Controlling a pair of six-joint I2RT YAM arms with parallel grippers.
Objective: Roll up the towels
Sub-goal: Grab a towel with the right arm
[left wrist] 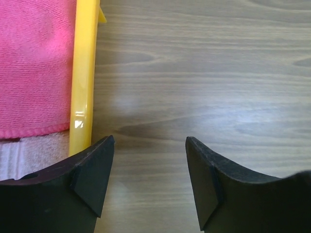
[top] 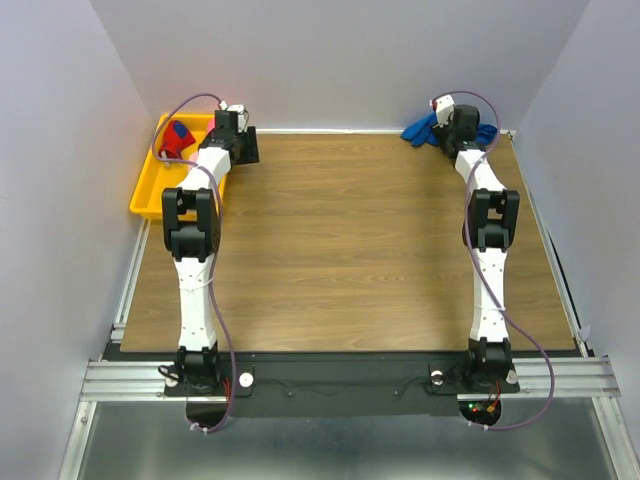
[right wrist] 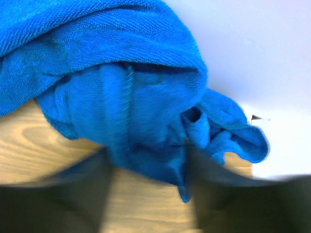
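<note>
Right jaws, parted, before bunched blue towel [right wrist: 126, 97]

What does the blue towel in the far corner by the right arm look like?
The blue towel is royal blue, soft and fuzzy like terry cloth. It is not rolled: it lies crumpled in a heap with deep folds and a floppy corner poking out. It sits on the wooden table at the far right corner, against the white wall. The right hand is open right at its near edge; I cannot tell if it touches.
</note>
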